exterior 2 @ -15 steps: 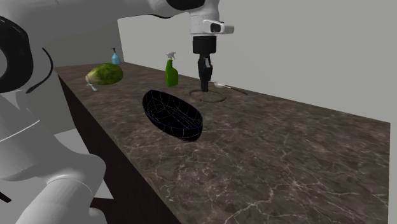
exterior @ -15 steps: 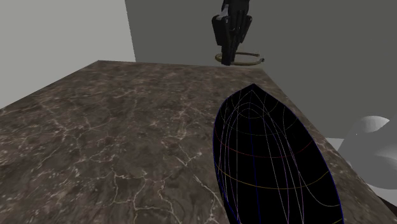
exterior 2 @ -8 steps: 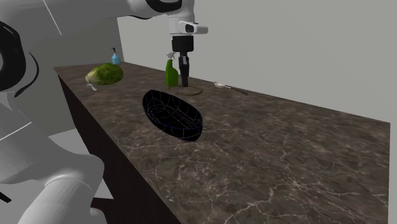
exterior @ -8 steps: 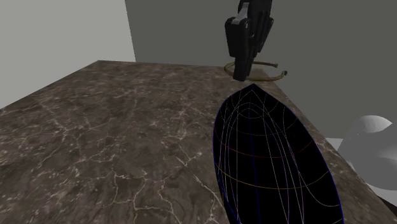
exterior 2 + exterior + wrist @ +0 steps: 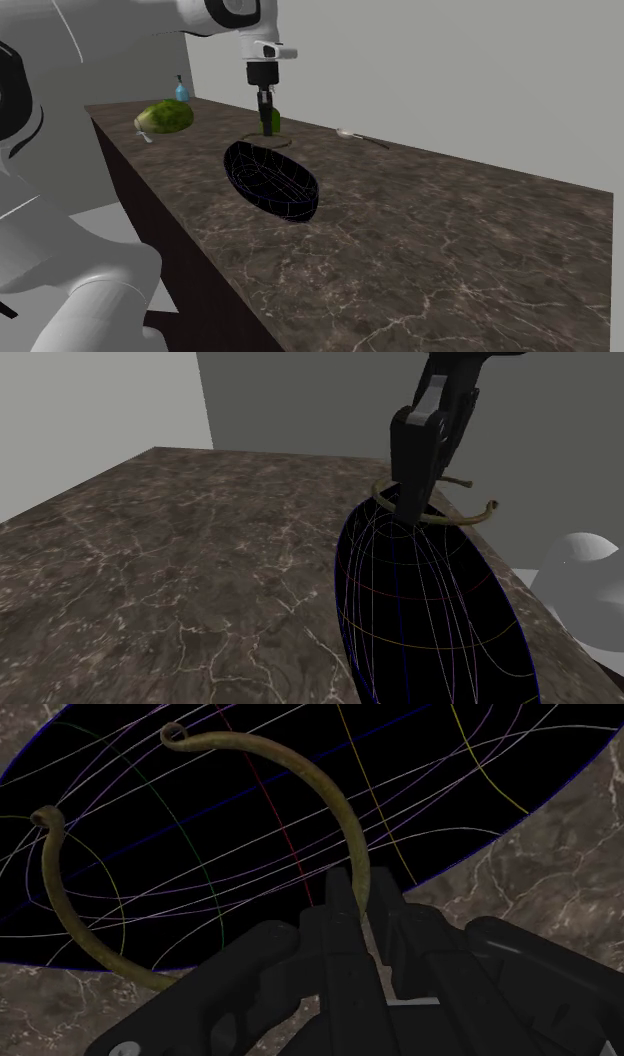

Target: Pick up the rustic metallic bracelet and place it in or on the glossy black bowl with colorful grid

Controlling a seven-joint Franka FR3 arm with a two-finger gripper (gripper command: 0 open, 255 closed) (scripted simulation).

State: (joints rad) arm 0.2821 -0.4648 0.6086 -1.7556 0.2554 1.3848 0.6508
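Over at the far left corner of the countertop (image 5: 450, 240) there's a green fruit-looking lump (image 5: 165, 117) with a little blue bottle (image 5: 181, 90) behind it. Next along, the gripper (image 5: 266, 128) has its fingers pinched tight on the thin open-ended bracelet (image 5: 322, 792). It's held in the air over the far tip of the black grid-lined bowl (image 5: 420, 612), with a green spray bottle (image 5: 274, 120) right behind. A spoon (image 5: 350, 132) lies further right, near the back edge.

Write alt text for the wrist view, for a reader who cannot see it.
The black gripper clasps an open, brass-coloured bracelet over a black bowl crossed by coloured grid lines. Dark marbled counter shows beside the bowl.
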